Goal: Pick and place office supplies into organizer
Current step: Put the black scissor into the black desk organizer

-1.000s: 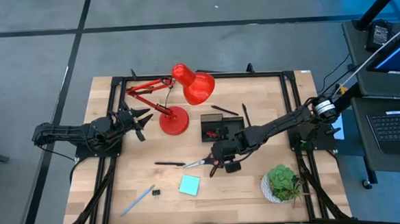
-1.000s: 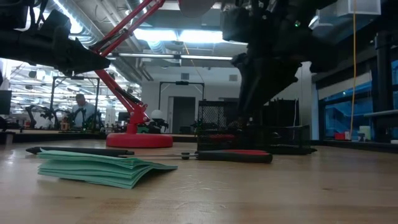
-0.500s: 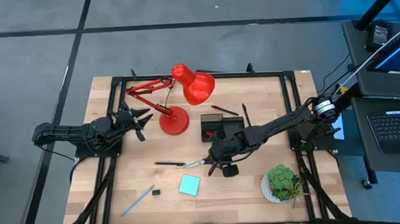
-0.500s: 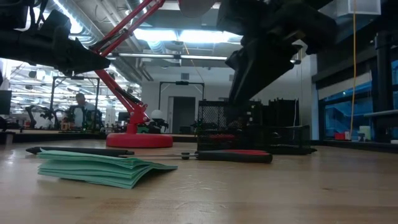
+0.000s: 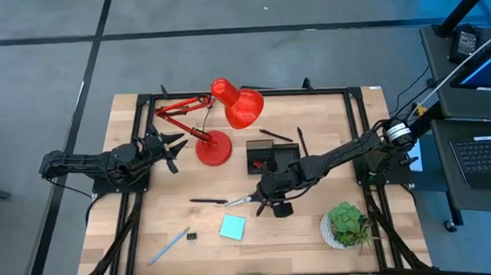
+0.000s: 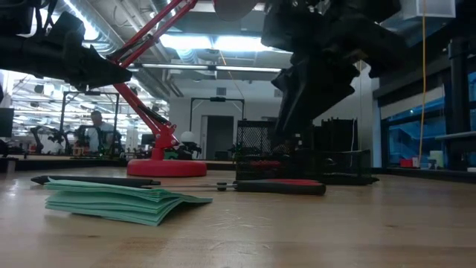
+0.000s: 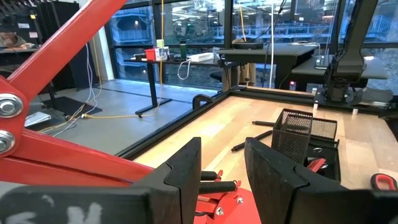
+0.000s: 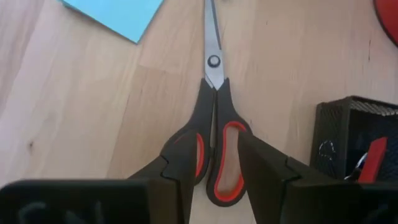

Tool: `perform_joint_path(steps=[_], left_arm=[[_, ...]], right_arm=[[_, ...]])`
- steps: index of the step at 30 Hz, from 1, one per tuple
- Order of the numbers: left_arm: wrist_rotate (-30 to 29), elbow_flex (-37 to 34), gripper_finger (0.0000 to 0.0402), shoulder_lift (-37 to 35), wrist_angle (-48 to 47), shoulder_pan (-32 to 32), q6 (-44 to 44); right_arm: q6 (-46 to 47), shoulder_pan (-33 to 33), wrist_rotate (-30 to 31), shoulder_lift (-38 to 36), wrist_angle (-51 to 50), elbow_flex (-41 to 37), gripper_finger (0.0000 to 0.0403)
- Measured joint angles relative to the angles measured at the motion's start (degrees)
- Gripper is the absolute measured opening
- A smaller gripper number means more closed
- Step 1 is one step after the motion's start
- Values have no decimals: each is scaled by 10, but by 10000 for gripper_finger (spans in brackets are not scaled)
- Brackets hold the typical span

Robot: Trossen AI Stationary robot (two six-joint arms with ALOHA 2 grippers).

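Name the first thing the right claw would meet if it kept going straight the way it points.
Most likely the red-handled scissors: the open right claw aims along them, fingers either side of the handles. How far above the table it hangs is unclear.

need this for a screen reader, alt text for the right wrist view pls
The right gripper hangs open directly over the red-handled scissors, lying shut on the wooden table. The black organizer sits beside them.

A big red desk lamp (image 5: 227, 113) is standing toward the back of the wooden tabletop (image 5: 314, 163), its round base (image 5: 213, 148) planted flat and its shade (image 5: 242, 106) tipping away from the jointed arm. A green potted plant (image 5: 346, 222) is sitting at the near right corner. Beyond the tabletop, a person (image 6: 94, 132) is sitting far off among workbenches.
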Motion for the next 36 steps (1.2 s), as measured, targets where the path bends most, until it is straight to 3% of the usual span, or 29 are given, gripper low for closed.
perform_joint_path(steps=[4, 16, 26, 36], left_arm=[[0, 0, 118, 0, 0, 0, 0], [0, 0, 118, 0, 0, 0, 0], [0, 0, 118, 0, 0, 0, 0], [0, 0, 118, 0, 0, 0, 0]], right_arm=[[0, 1, 0, 0, 3, 0, 125], [27, 3, 0, 0, 2, 0, 213], [27, 4, 0, 6, 3, 0, 218], [28, 3, 0, 58, 10, 0, 218]])
